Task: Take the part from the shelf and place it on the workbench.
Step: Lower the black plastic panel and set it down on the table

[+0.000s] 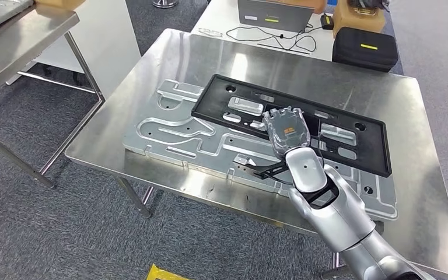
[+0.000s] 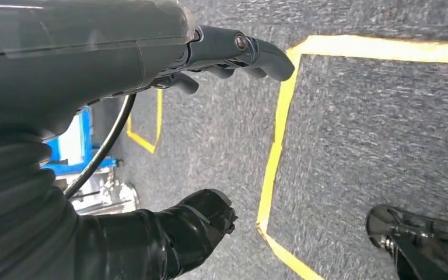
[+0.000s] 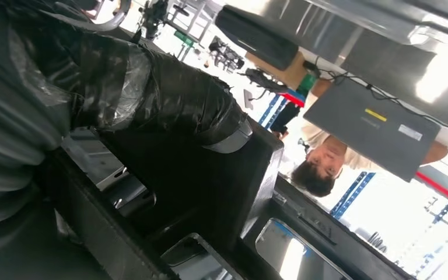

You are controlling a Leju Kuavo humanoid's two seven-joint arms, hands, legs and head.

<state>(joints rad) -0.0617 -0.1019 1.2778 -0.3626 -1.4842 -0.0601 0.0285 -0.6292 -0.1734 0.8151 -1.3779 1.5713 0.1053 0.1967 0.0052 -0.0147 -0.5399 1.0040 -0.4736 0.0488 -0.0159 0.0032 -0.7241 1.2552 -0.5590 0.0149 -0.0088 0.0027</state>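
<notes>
The part is a long black frame with cut-outs [image 1: 251, 91]. It is held up slanted above a silver machined plate [image 1: 175, 131] on the steel workbench [image 1: 385, 87]. My right hand [image 1: 287, 129] sits over the frame's near rail around its middle and grips it. In the right wrist view the thick thumb [image 3: 169, 99] lies against the black frame [image 3: 210, 175]; the other fingers are hidden. My left hand [image 2: 93, 58] hangs over the grey floor with fingers and thumb apart and nothing between them.
A laptop [image 1: 274, 14] and a black case [image 1: 364, 48] sit on a white table behind the workbench. A second steel table [image 1: 17, 41] stands at the left. A person [image 3: 321, 166] is beyond the bench. Yellow tape [image 2: 277, 134] marks the floor.
</notes>
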